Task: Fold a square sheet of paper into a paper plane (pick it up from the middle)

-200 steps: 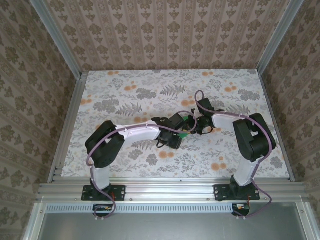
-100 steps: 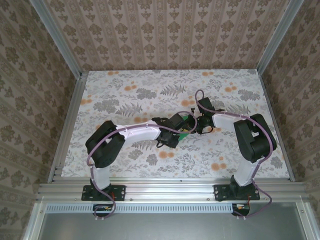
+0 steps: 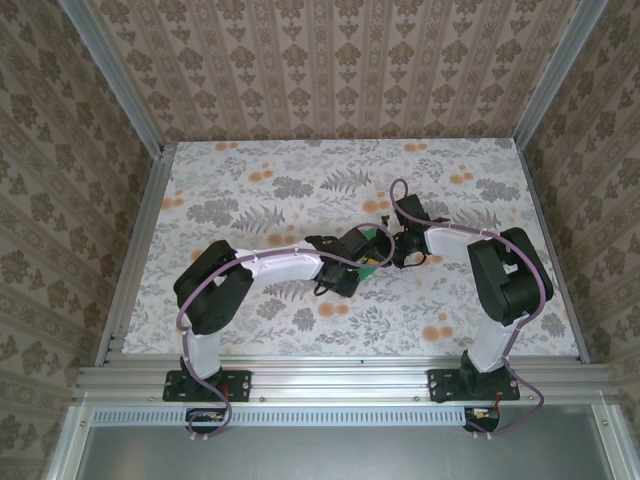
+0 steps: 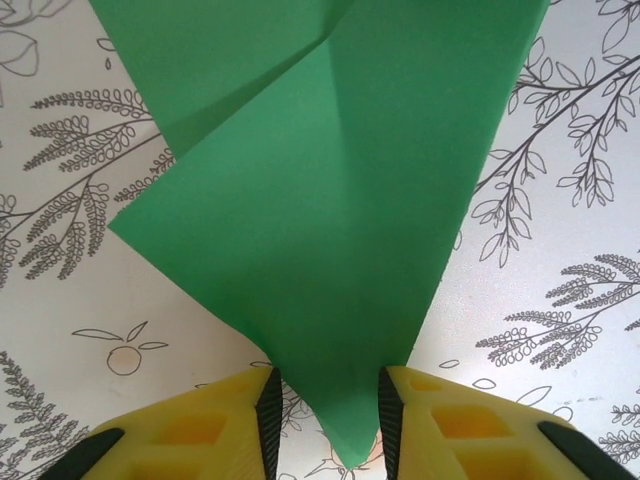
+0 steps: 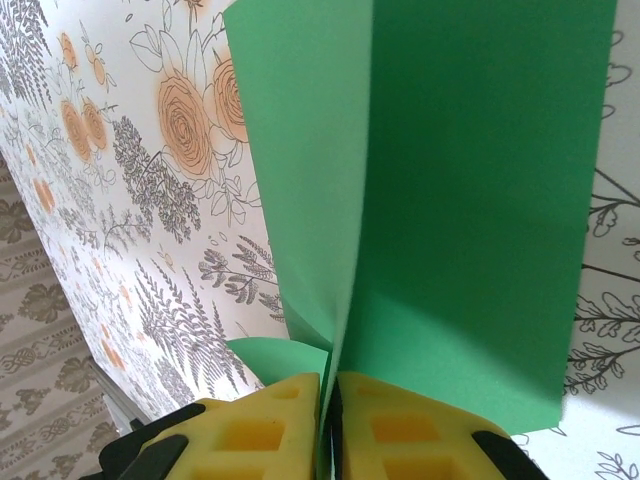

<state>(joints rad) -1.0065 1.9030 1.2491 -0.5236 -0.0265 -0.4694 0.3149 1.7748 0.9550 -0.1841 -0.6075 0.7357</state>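
Observation:
The green sheet of paper [image 3: 374, 238] is held above the middle of the table, folded into a pointed shape with diagonal creases. In the left wrist view its pointed tip [image 4: 350, 440] hangs between my left gripper's [image 4: 327, 382] yellow fingers. The jaws stand apart and do not pinch it. In the right wrist view the paper [image 5: 470, 200] rises as two flaps from a centre crease. My right gripper [image 5: 330, 388] is shut on that crease. From above, the left gripper [image 3: 362, 256] and right gripper [image 3: 396, 250] face each other across the paper.
The table [image 3: 250, 190] has a floral cover and is walled in by patterned panels at the back and sides. An aluminium rail [image 3: 340, 372] runs along the near edge by the arm bases. Purple cables [image 3: 398, 190] loop above the right wrist.
The left arm's elbow has shifted slightly to the right and the left gripper has edged along the paper. The right arm and the paper have stayed in place.

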